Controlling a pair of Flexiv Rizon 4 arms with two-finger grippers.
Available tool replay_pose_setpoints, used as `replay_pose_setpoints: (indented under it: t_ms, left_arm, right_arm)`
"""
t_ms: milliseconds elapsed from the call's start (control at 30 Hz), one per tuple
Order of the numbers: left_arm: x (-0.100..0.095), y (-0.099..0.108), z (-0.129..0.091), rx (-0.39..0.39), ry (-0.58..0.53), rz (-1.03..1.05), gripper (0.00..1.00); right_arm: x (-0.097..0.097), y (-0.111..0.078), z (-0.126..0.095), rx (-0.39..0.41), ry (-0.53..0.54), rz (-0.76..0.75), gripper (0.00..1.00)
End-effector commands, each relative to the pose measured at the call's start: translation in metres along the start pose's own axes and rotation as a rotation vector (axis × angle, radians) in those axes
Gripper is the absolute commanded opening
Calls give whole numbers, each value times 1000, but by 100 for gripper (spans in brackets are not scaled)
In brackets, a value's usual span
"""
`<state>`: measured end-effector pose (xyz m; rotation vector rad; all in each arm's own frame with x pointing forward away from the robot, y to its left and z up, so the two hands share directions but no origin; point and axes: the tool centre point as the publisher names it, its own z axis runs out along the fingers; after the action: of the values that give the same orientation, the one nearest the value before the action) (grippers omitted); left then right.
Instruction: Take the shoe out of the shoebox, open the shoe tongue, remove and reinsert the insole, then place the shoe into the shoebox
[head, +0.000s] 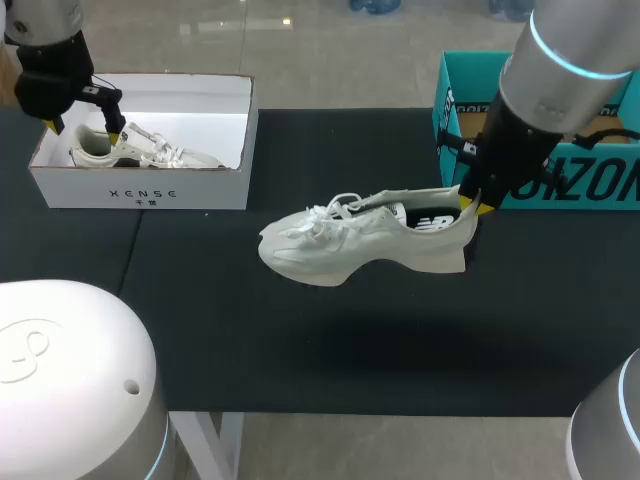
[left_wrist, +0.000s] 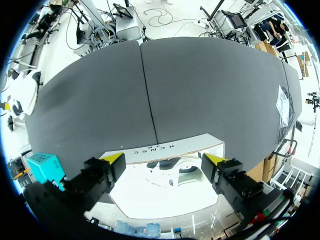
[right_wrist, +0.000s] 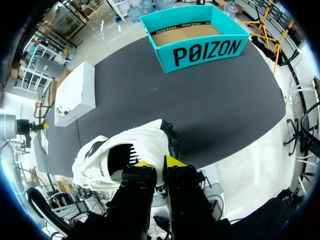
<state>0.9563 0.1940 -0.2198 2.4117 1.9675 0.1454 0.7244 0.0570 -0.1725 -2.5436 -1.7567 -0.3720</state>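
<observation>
The surface (head: 300, 360) is covered in a dark cloth. A white shoebox (head: 140, 185) sits at its far left corner and a teal shoebox (head: 590, 185) at its far right edge.

The white sneaker (head: 360, 245) is out of its box and over the middle of the surface, toe toward the left side. Its shadow lies apart from the sole, so it seems to hang in the air. The right pincer (head: 470, 205) is closed narrowly on the heel collar, with one yellow tip inside the opening and the other outside on the heel. The left pincer (left_wrist: 165, 159) hovers over the white shoebox with its fingers spread wide and nothing between them. A second pale shoe (head: 140, 150) lies in that box beneath it.

The sneaker looks light. Its upper is probably soft mesh, and its foam sole is thicker and stiffer. Held by the heel alone, the toe will likely droop or swing, so it should be set down or supported at the forefoot. The heel counter is the firmest place to hold it. The laces (head: 335, 210) are loose and could snag. The tongue is thin and floppy, and is best pinched at its upper edge. The dark insole (head: 430, 215) shows in the opening. It should bend easily, and it can be lifted at the heel end.
</observation>
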Motion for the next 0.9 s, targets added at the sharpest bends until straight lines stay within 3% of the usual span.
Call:
replay_pose_setpoints:
  t_ms: [33,567,900]
  left_arm:
    - [0,-1,0,-2,1,1,100]
    - [0,-1,0,-2,1,1,100]
    - [0,-1,0,-2,1,1,100]
  right_arm:
    - [-3,-4,27,1,20,-6,0]
    - [-30,-33,106,67,-39,50,0]
    - [-43,-42,141,69,-45,69,0]
